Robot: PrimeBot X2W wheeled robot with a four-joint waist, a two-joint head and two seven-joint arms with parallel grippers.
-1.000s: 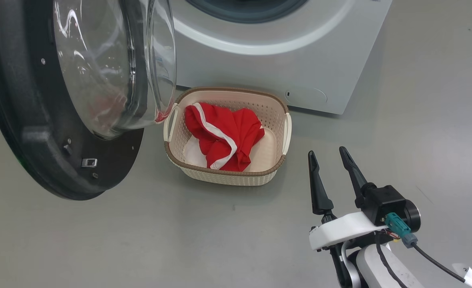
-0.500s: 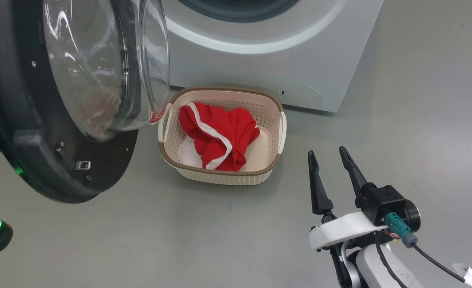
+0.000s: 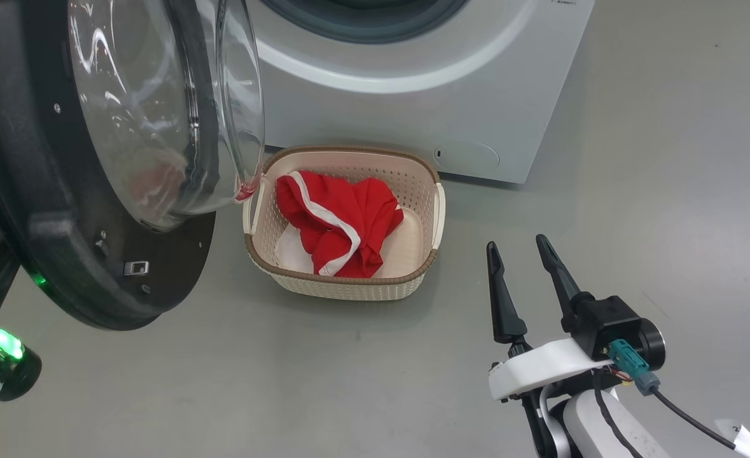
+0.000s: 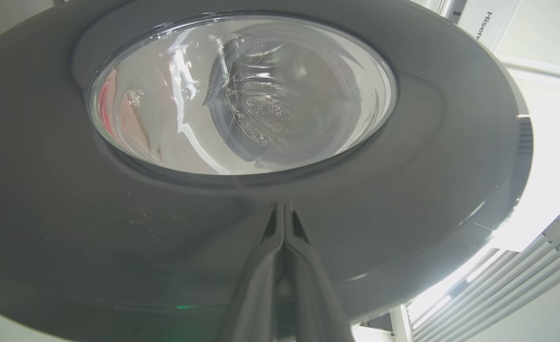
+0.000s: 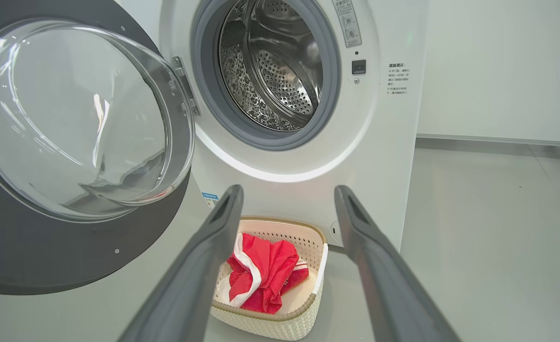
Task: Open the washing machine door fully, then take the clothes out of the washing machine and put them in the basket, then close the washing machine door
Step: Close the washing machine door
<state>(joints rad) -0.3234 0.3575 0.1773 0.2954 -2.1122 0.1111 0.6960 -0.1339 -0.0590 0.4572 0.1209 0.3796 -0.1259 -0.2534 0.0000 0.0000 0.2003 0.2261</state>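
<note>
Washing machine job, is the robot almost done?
Nearly. Done: the clothes lie in the basket and the drum looks empty. In hand: the shut left gripper points at the outer face of the washing machine door, which stands wide open. Left: swinging it shut. The right gripper hangs open, holding nothing.

Bkgd: grey floor [image 3: 667,127], white wall [image 5: 498,61]
</note>
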